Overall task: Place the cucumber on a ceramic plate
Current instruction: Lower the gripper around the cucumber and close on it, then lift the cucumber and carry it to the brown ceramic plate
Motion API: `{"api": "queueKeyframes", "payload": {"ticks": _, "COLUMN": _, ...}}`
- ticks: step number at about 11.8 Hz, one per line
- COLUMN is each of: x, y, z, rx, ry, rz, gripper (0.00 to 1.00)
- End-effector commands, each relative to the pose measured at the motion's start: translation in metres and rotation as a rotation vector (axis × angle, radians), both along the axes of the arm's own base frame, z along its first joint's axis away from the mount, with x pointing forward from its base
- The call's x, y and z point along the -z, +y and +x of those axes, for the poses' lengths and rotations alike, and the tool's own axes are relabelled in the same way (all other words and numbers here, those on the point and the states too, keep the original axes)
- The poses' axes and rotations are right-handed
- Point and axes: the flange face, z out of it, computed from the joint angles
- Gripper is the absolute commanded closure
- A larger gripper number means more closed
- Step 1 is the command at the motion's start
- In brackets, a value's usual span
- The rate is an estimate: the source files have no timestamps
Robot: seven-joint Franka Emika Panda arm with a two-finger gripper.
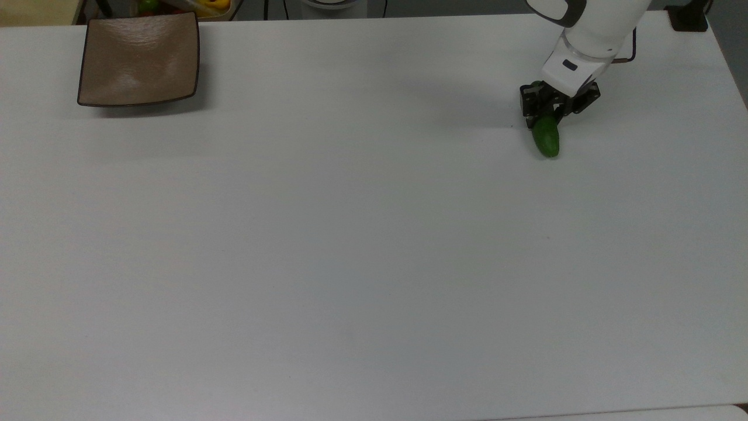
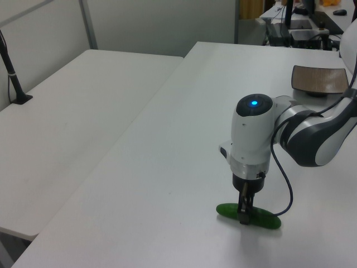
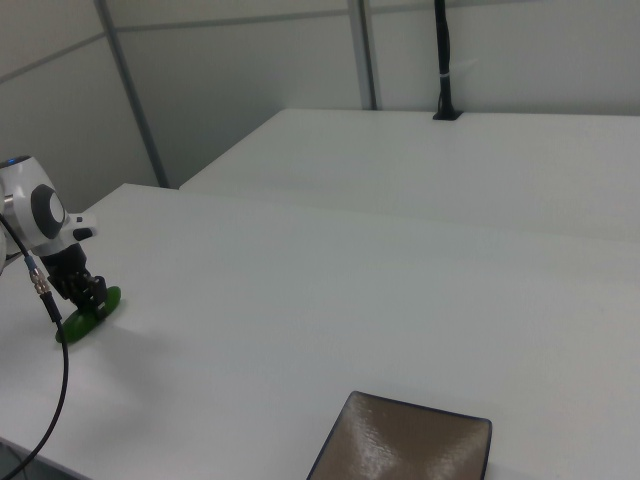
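Cucumber on desk; we see fingers clamped on it, upper end hidden; ceramic plate well apart.

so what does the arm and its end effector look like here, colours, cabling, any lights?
White glossy Franka arm with grey joint bands. The rounded white wrist housing carries a lit blue indicator on top and a small dark rectangular marking on its side. A thin black cable loops beside the wrist. The gripper is black, with two short black fingers.

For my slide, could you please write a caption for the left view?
The gripper closes on the cucumber lying on the white table, with the ceramic plate far behind.
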Motion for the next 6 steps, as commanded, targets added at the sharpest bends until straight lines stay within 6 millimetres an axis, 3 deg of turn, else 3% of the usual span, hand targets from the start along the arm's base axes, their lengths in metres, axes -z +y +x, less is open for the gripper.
{"api": "queueKeyframes", "payload": {"ticks": 1, "x": -0.025, "y": -0.017, "z": 0.014, "rx": 0.044, "ry": -0.032, "rz": -0.01, "gripper": 0.71}}
{"api": "queueKeyframes", "payload": {"ticks": 3, "x": -0.038, "y": -0.04, "z": 0.034, "rx": 0.084, "ry": -0.051, "rz": -0.002, "gripper": 0.71}}
{"api": "queueKeyframes", "payload": {"ticks": 6, "x": -0.04, "y": -0.087, "z": 0.072, "rx": 0.128, "ry": -0.09, "rz": -0.034, "gripper": 0.71}}
